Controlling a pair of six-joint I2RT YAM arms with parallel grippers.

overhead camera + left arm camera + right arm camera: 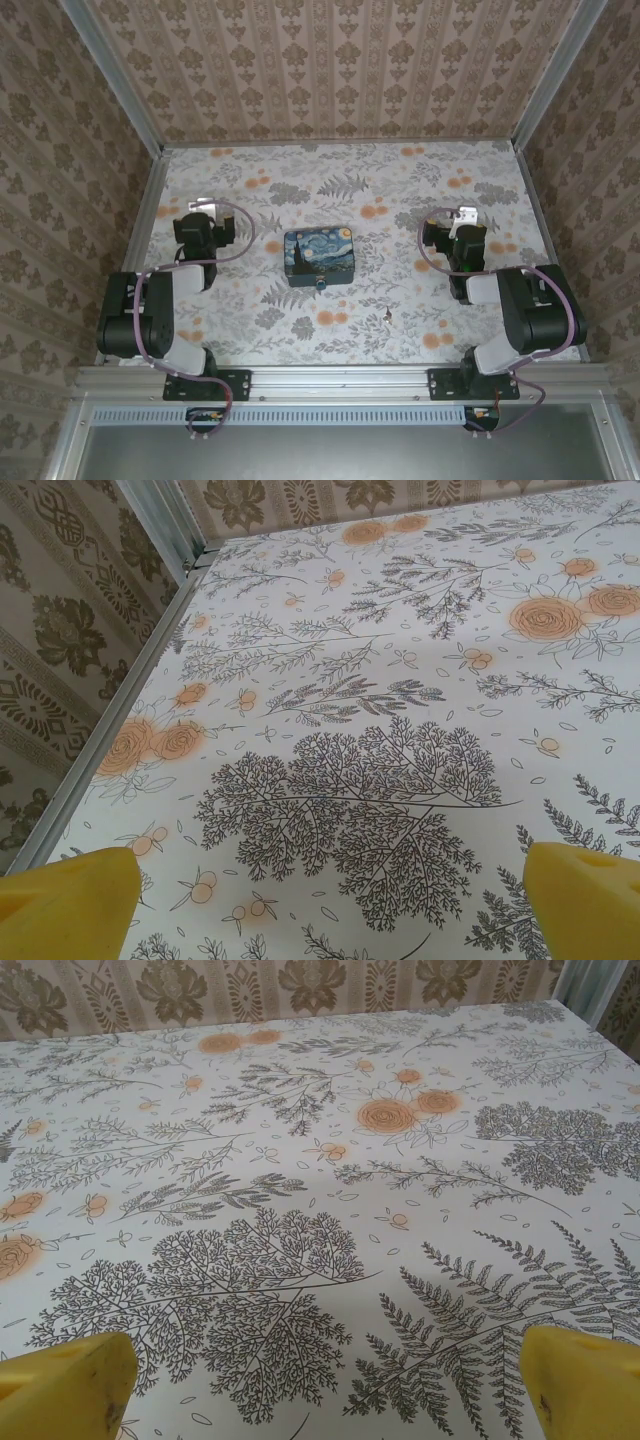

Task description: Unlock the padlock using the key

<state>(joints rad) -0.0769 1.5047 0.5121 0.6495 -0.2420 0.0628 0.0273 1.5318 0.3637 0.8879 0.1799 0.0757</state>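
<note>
Presently, the padlock (321, 285) sits at the tin's (320, 252) six o'clock edge, with the key (388, 314) at four o'clock. The left gripper (327, 905) and right gripper (322, 1385) are spread and empty, apparently staged for pickup.

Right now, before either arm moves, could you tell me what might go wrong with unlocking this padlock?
1. The key is tiny and lies on the busy floral table; the open right gripper could easily miss it.
2. The padlock sits at the near edge of the tin; unless the open left gripper steadies it, pushing the key in may slide both.
</note>
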